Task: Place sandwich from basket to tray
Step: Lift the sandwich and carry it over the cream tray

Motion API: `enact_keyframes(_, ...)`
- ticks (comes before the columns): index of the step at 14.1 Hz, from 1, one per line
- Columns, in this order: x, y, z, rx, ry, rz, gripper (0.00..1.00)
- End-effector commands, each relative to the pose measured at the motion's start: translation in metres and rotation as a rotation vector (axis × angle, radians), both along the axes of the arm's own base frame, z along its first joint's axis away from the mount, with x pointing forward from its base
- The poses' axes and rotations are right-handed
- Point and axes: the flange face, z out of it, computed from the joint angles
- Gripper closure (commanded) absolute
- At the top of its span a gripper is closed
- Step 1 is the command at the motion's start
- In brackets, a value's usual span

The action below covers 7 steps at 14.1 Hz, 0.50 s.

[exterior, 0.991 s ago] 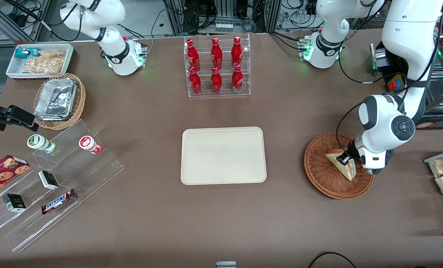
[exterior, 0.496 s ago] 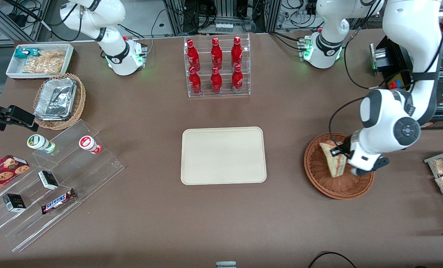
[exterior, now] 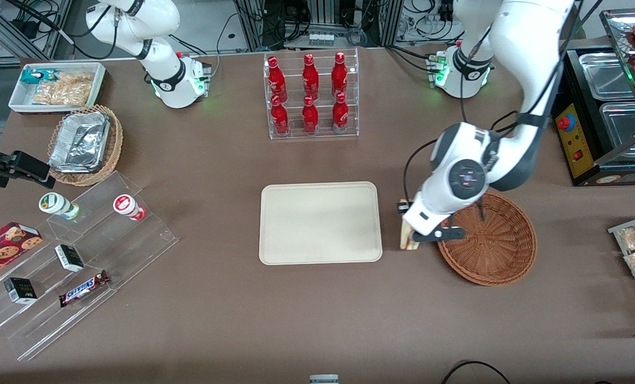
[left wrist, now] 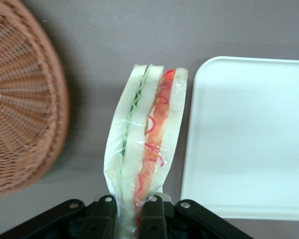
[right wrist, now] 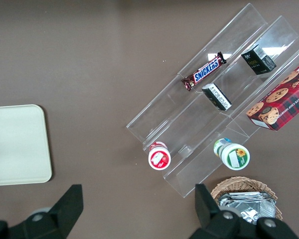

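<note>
Pincer [left wrist: 130,211] pinching sandwich [left wrist: 144,144] — aloft between basket [exterior: 496,245] and tray [exterior: 320,221]. Wrist view alone shows the filling layers — front view only its edge.

Sandwich [exterior: 406,237] now out of basket [exterior: 496,250], trayward

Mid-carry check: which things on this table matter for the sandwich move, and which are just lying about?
In the job:
- gripper, shut on the sandwich, over bare table between basket and tray
- basket, now without it
- tray, nothing on it yet

Lying about:
- rack of red bottles
- Snickers bar
- cookie box
- wicker basket of foil containers
</note>
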Motion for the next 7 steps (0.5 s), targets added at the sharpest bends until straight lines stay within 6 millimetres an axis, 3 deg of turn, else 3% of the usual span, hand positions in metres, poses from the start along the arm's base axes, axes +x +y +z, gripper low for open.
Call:
enact_keyframes(1, 0.014, -0.056, -0.004, 0.044, 0.008, 0.035, 0.91)
enact_keyframes(4, 0.003, -0.11, -0.012, 0.032, -0.012, 0.077, 0.91)
enact_keyframes(7, -0.004, -0.16, -0.032, 0.02, -0.02, 0.095, 0.91)
